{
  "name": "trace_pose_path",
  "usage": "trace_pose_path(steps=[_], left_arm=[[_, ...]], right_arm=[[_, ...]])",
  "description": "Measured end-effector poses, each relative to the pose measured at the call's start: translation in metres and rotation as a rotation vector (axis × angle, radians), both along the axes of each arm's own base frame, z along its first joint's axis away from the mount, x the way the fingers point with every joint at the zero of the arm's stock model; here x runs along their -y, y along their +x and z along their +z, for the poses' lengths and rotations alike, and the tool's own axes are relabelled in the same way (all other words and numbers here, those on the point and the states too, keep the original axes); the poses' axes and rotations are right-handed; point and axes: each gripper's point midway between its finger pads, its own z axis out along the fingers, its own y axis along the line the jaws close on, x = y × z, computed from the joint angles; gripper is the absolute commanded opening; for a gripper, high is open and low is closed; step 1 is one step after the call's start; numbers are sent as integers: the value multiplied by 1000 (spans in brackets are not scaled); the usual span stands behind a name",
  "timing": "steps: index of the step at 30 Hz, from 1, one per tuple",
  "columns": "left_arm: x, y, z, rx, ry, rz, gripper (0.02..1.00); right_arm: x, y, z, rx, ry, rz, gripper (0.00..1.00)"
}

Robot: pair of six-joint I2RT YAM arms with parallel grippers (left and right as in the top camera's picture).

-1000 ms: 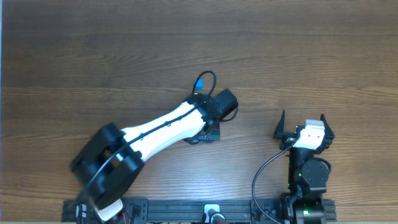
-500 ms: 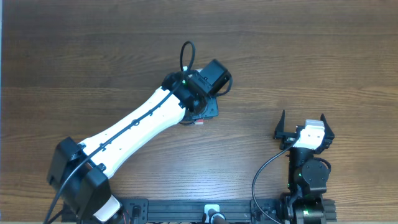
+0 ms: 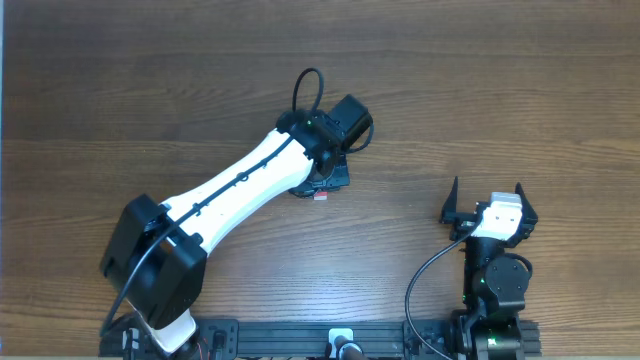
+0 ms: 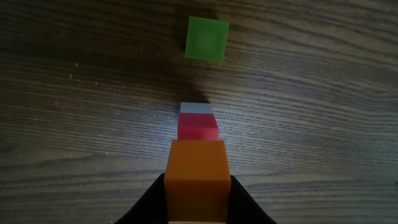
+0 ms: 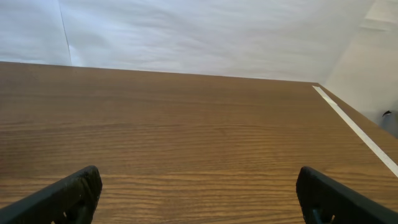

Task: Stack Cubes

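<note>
In the top view, the left arm has reached out over the brown wooden worktop (image 3: 150,80) during the last second, and then it comes back a little. The left hand (image 3: 325,178) now hangs near the middle of the worktop. A corner of a small red cube (image 3: 320,196) shows just beside it. The right hand (image 3: 486,188) has not moved. It rests near its base with its fingers apart and holds nothing.

In the left wrist view, the left hand (image 4: 198,198) is clamped on a solid orange cube (image 4: 197,168), with one finger on each side. Just beyond it is the red cube (image 4: 198,129), and a pale grey-blue face (image 4: 196,107) touches its far side. You cannot tell if this face is another cube. A flat green cube (image 4: 207,38) lies farther off, apart from them.

I judge that the orange cube has arrived at the red cube and is not yet set down. The small pull-back looks like alignment.

In the right wrist view, the right hand (image 5: 202,193) is spread wide over bare wood.
</note>
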Motion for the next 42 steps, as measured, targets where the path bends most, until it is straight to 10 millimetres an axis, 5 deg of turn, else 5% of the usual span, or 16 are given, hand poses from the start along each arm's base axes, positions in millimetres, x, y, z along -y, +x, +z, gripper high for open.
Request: trace_pose_path(steps=[42], left_arm=[[-1, 0, -17, -38, 25, 0, 42]], right_arm=[[0, 0, 0, 0, 0, 0, 993]])
